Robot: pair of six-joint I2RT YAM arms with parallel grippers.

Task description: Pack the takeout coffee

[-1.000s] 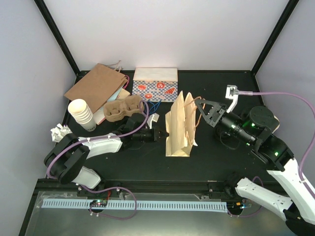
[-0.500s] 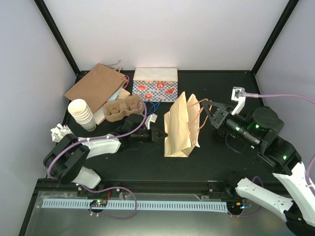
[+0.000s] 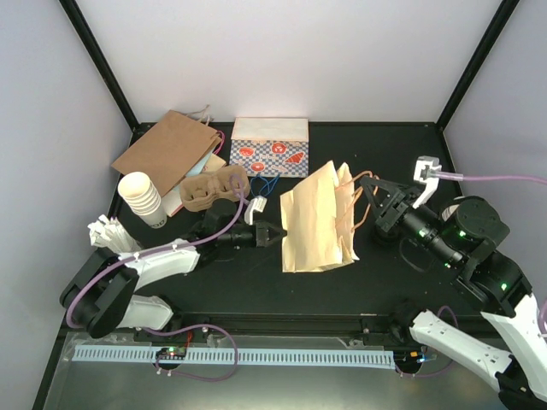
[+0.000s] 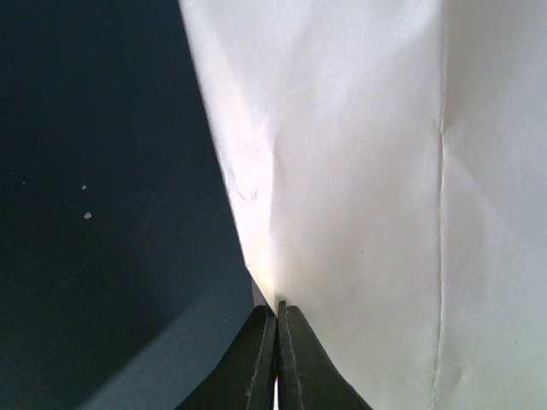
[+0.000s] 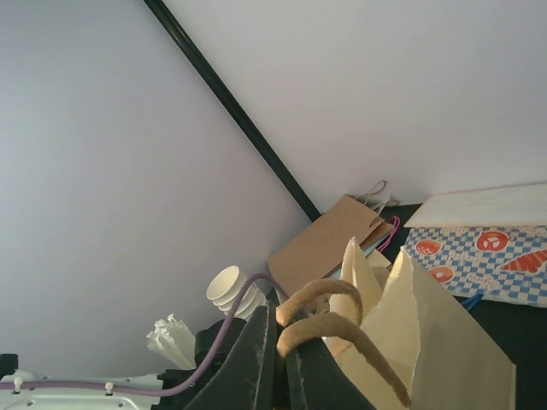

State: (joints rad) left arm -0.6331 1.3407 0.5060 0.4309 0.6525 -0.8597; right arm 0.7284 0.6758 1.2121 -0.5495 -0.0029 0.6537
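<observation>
Since a second ago the paper bag is tipping rightward; my left claw is pinching its edge, right claw clenching the handles.

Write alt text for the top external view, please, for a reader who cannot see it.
Two robot arms hold a cream paper bag on a black table: the left gripper pinches its left edge and the right gripper grips its handles. Behind lie a flat brown bag, a patterned package, a cardboard cup carrier and stacked lidless cups.
</observation>
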